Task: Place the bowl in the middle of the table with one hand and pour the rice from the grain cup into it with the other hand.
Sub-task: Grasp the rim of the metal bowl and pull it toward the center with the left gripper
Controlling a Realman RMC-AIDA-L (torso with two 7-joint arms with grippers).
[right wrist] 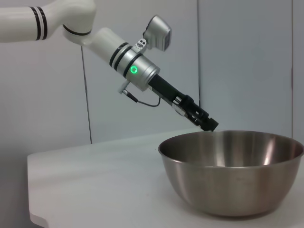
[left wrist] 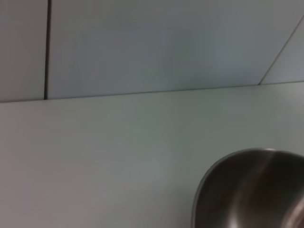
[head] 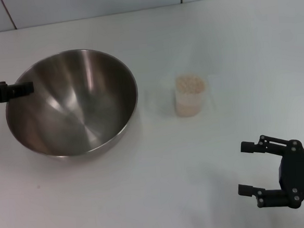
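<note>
The steel bowl (head: 73,104) stands on the white table (head: 162,186), left of its middle. My left gripper (head: 24,88) reaches in from the far left, its fingers closed together on the bowl's left rim. The right wrist view shows the same: the left gripper (right wrist: 207,124) comes down at a slant onto the far rim of the bowl (right wrist: 232,171). The grain cup (head: 189,97), full of rice (head: 189,83), stands upright to the right of the bowl, apart from it. My right gripper (head: 248,168) is open and empty at the near right, well short of the cup.
A tiled wall (head: 92,3) runs behind the table's far edge. In the left wrist view the bowl's rim (left wrist: 204,185) shows against bare tabletop and wall. The table's left end (right wrist: 35,190) shows in the right wrist view.
</note>
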